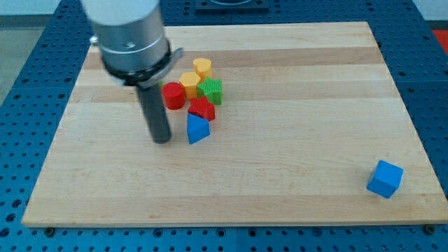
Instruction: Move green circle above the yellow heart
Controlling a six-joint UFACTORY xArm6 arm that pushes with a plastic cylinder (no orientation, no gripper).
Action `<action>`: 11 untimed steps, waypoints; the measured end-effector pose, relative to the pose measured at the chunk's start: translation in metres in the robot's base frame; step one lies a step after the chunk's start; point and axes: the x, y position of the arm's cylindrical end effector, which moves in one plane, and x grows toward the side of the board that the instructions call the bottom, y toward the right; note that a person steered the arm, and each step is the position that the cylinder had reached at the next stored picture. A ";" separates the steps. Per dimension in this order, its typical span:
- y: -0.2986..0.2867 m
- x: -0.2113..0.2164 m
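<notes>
Over on the pale wooden worktop [280,182], my tip [162,140] sits left of centre, just left of the blue triangular block [197,129]; the arm carries no pincer. Right of it, a tight cluster: red round block [173,95], red block [202,108], yellow block [190,83], yellow heart-like block [203,67], green star [211,90] touching below it. A blue cube [385,178] sits lower right. No writing is readable.

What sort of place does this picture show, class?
Probably a robotics lab bench: a wooden board on a blue perforated table, and a robot arm's rod, my tip, left of small coloured blocks.
</notes>
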 end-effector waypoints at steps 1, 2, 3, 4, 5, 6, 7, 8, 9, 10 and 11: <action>-0.037 0.006; -0.072 0.006; -0.095 0.006; -0.100 -0.006; -0.084 -0.031; -0.085 -0.031; -0.062 -0.059; -0.049 -0.070; -0.024 -0.125; -0.012 -0.155; -0.012 -0.155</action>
